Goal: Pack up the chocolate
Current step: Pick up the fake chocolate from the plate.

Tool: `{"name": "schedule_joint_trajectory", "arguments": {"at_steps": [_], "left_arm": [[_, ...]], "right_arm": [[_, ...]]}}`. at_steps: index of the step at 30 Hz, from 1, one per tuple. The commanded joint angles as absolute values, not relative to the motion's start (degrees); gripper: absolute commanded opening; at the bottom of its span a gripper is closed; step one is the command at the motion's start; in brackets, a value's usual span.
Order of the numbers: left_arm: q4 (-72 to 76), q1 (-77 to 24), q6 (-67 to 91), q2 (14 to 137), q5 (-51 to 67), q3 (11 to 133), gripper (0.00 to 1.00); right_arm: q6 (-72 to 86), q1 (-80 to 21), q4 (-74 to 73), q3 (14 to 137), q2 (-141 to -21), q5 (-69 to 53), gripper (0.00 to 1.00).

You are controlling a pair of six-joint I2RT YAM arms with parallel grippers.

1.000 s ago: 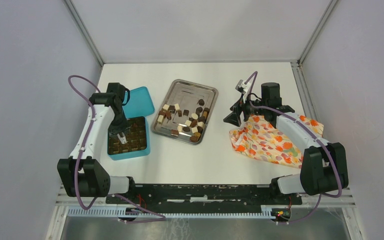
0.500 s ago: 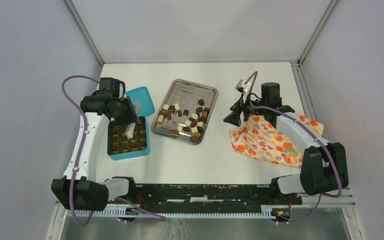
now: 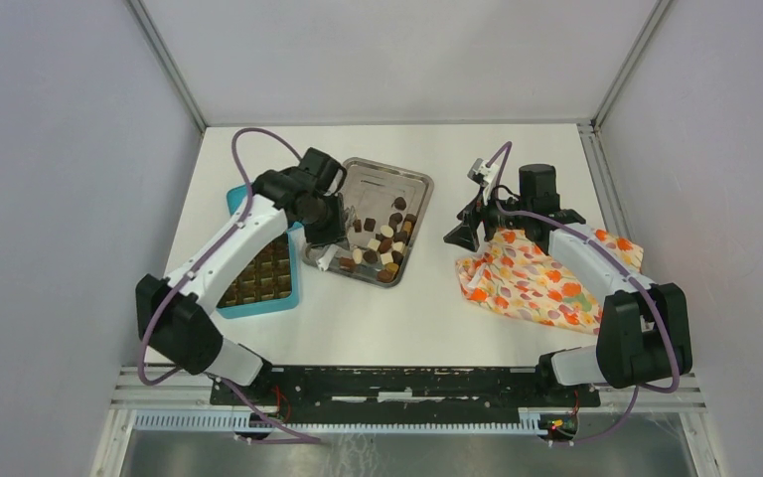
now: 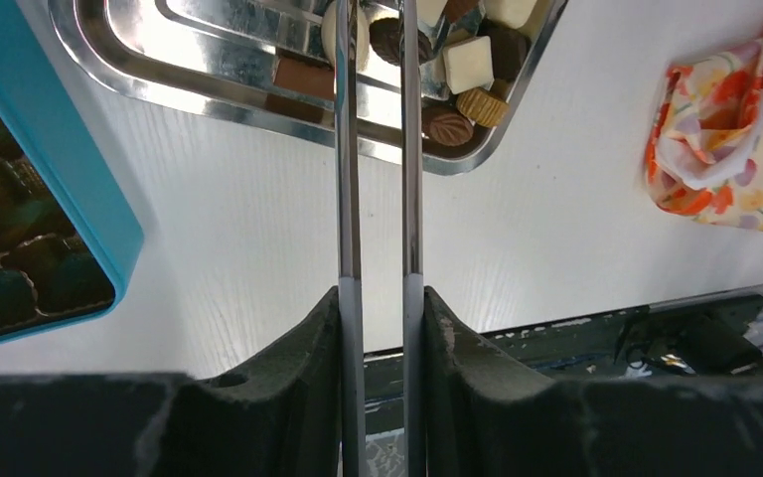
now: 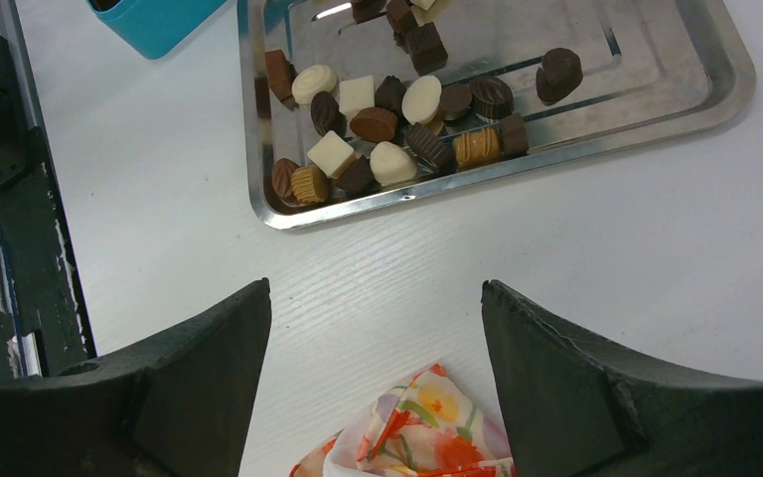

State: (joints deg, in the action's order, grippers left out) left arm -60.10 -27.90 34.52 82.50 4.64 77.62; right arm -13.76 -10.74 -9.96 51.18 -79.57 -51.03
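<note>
The chocolate [image 3: 382, 243], small dark, brown and cream pieces, lies in the near half of the steel tray [image 3: 387, 167]. My left gripper [image 3: 323, 231] hangs over the tray's left near corner, shut on a pair of slim metal tongs [image 4: 346, 179]. In the left wrist view my left gripper [image 4: 381, 293] points the blades over the chocolate [image 4: 467, 70]; a narrow gap shows between them and their tips run off the top edge. My right gripper [image 3: 462, 237] stands open above the cloth's corner. In the right wrist view my right gripper [image 5: 378, 298] holds nothing, and the chocolate [image 5: 373, 124] lies beyond it.
A teal compartmented box [image 3: 258, 283] with its visible cells empty sits left of the tray, its lid [image 3: 233, 199] behind it. An orange floral cloth [image 3: 536, 283] lies crumpled at the right under my right arm. Grey walls enclose three sides.
My left arm has swung right with the tongs, from over the teal box to the tray's near left corner. My right arm has not moved.
</note>
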Motion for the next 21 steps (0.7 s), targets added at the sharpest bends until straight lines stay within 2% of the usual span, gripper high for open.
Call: {"name": "schedule_joint_trajectory", "arguments": {"at_steps": [1,10,21], "left_arm": [[-62.8,-31.8,36.8,87.4,-3.9,84.2,0.36],[-66.7,-35.1,35.0,96.5,-9.5,89.7,0.38],[-69.2,-35.3,32.3,103.2,-11.0,95.8,0.41]], "right_arm": [[-14.5,-10.6,-8.5,51.0,-79.4,-51.7,0.83],[-14.2,-10.6,-8.3,50.9,-79.6,-51.9,0.83],[-14.6,-10.6,-8.4,50.7,-79.2,-51.7,0.83]]}}
